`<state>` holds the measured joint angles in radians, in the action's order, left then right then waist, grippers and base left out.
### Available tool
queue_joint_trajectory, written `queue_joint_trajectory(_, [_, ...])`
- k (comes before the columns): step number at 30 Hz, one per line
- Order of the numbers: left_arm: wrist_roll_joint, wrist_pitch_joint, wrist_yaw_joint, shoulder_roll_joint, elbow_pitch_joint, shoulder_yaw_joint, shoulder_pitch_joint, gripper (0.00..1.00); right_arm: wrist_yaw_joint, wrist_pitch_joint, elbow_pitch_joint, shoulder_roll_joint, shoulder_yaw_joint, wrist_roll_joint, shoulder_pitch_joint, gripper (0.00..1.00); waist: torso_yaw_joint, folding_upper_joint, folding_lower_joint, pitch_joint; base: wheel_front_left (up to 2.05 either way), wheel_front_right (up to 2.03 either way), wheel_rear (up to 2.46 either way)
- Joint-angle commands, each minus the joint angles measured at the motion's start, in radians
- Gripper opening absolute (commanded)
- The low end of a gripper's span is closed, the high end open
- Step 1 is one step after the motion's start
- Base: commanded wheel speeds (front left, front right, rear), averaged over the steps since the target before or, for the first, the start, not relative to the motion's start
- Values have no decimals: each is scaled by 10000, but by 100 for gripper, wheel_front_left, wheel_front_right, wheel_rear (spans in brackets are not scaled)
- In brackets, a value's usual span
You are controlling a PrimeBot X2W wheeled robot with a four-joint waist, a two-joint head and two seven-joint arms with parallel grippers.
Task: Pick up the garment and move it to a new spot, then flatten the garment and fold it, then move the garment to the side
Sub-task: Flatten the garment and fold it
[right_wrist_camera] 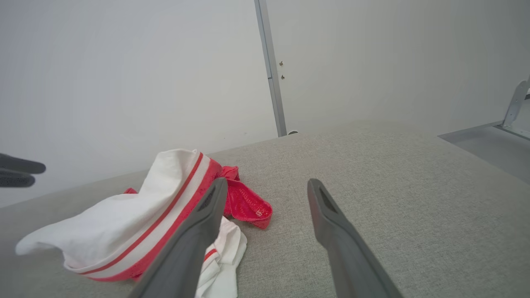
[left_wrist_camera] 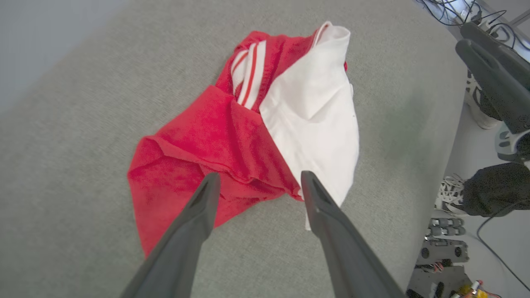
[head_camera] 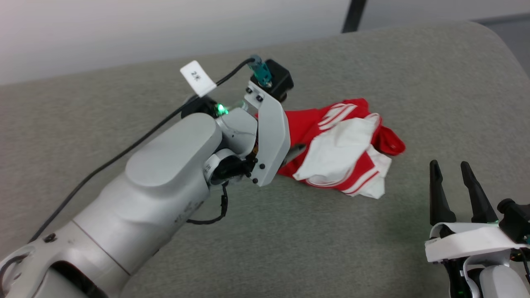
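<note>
On the grey padded surface (head_camera: 265,248), a little right of its middle, our garment (head_camera: 343,145) lies in a crumpled heap. Red fabric makes up its left part, a white panel is folded over the centre, and red-white striped trim shows at the far side and along the near edge. A small pale print, perhaps lettering, is visible on the red fabric in the right wrist view.

Our left gripper (left_wrist_camera: 260,176) reaches over the heap from the left with its two dark fingers spread wide apart. In the left wrist view one fingertip sits over the red hem and the other over the seam where red meets white. The tips hang well above the cloth, and no fabric is pinched. In the head view the pale wrist bracket hides most of those fingers.

Our right gripper (head_camera: 449,165) stands at the near right, well apart from the garment, its fingers parted and empty, pointing away from us.

A black cable (head_camera: 124,153) with a white label (head_camera: 198,77) runs along the left arm, and a green light (head_camera: 221,109) glows at the wrist. Beyond the surface's edge, shoes (left_wrist_camera: 449,194) lie on the floor.
</note>
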<state>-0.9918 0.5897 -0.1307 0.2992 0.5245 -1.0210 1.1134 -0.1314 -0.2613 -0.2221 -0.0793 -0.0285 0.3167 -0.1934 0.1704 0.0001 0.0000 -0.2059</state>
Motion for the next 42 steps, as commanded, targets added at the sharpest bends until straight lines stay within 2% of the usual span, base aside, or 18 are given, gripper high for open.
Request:
queue_joint_trajectory(1, [-331,256,10,23,80,-51,165,100,14,-51,3,44,41,94,-141,100,624,-1,0,-476,0,0,0])
queue_joint_trajectory(8, [-2298,1489,9,17,394,-120,45,100,14,-51,-39,152,108,144,-165,100,1063,-1,0,-609,0,0,0])
queue_joint_trajectory(11, [-2595,1577,9,196,239,-252,67,100,14,-51,-10,191,103,149,-101,100,1135,-1,0,-646,0,0,0])
queue_joint_trajectory(16, [-2929,1457,9,171,165,-423,71,100,14,-51,26,217,123,144,-162,100,1171,-1,0,-752,0,0,0])
queue_joint_trajectory(18, [-2934,1277,9,171,146,-473,178,40,14,-51,42,230,112,128,-212,100,1152,-1,0,-790,0,0,0])
queue_joint_trajectory(20, [-3026,1094,9,144,216,-448,248,0,14,-51,48,233,62,102,-249,100,1095,-1,0,-797,0,0,0])
queue_joint_trajectory(25, [-3233,317,9,104,295,-267,332,0,14,-51,37,241,-86,51,-80,100,734,-1,0,-580,0,0,0])
queue_joint_trajectory(28, [-3401,-114,9,301,236,-105,288,0,14,-51,32,236,-107,24,101,100,349,-1,0,-384,0,0,0])
queue_joint_trajectory(37, [-3919,-1468,13,1661,463,859,-233,0,14,-51,78,-30,-17,-71,272,100,-859,-1,0,108,0,0,0])
queue_joint_trajectory(42, [-4060,-2005,293,2572,919,1280,-747,0,14,-51,99,-112,68,-86,252,100,-1186,-1,0,187,0,0,0])
